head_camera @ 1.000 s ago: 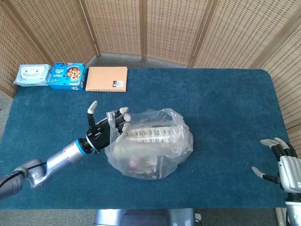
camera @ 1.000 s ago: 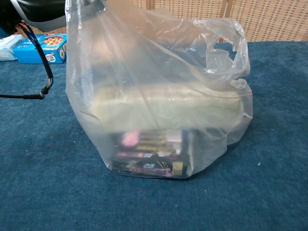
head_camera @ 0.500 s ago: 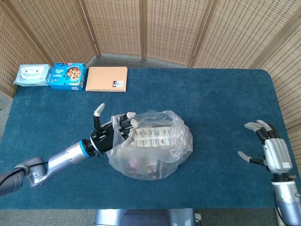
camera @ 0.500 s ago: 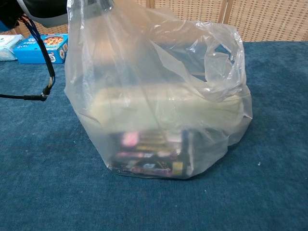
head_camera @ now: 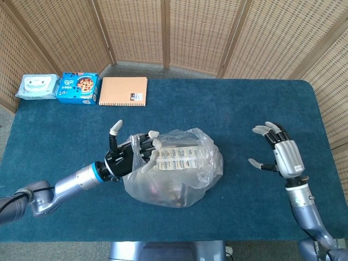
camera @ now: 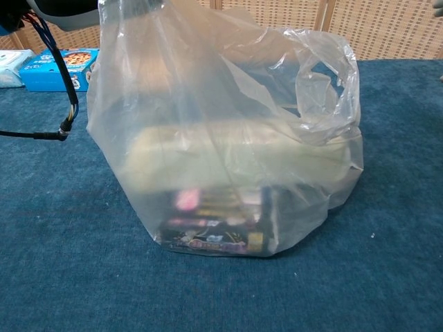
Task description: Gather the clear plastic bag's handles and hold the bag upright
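Blue table (head_camera: 244, 109): bag (head_camera: 179, 168) upright, left hand (head_camera: 133, 155) gripping handle; right hand (head_camera: 280, 152) spread.

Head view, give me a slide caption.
Left hand grips the clear plastic bag; right hand hovers open.

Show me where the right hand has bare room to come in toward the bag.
Bare blue cloth runs between the right hand and the bag, and along the table's far side right of the notebook. It is crowded on the bag's other side, where the left hand holds the plastic, and at the far left corner with the blue box and wipes.
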`<control>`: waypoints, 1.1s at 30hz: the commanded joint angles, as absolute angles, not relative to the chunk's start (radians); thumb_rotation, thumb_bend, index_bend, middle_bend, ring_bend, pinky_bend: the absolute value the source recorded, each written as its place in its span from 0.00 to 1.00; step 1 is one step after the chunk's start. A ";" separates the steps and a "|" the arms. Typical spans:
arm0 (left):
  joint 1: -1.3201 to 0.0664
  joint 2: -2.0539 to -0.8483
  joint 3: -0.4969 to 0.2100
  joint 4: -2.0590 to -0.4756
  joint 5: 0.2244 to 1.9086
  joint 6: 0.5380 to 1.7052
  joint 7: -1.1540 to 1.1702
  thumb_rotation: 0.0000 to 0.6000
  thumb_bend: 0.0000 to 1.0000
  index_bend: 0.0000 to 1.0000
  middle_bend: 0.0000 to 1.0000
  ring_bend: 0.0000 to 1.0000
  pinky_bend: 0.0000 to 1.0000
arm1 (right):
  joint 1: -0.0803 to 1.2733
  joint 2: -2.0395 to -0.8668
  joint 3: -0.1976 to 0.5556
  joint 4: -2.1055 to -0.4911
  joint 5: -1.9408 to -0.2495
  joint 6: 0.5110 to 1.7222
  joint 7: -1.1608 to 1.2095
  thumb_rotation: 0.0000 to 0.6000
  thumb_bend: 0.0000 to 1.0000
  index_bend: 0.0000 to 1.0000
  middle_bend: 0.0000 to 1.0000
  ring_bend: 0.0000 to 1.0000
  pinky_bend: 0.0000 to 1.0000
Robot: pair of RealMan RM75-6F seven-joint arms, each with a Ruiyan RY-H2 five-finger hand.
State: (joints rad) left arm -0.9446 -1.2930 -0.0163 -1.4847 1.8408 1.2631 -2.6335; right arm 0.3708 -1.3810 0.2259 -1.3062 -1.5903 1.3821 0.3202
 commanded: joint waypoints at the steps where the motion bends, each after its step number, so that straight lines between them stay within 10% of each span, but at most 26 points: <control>1: -0.951 -1.291 -0.011 -1.483 1.835 1.267 -2.632 0.00 0.19 0.29 0.40 0.49 0.63 | 0.399 -1.413 0.228 -1.271 -1.588 1.364 0.330 0.91 0.08 0.22 0.25 0.13 0.10; 33: -1.064 -1.340 0.007 -1.421 1.770 1.246 -2.630 0.00 0.19 0.30 0.40 0.49 0.63 | 0.570 -1.620 0.248 -1.299 -1.537 1.300 0.349 0.90 0.05 0.22 0.24 0.13 0.10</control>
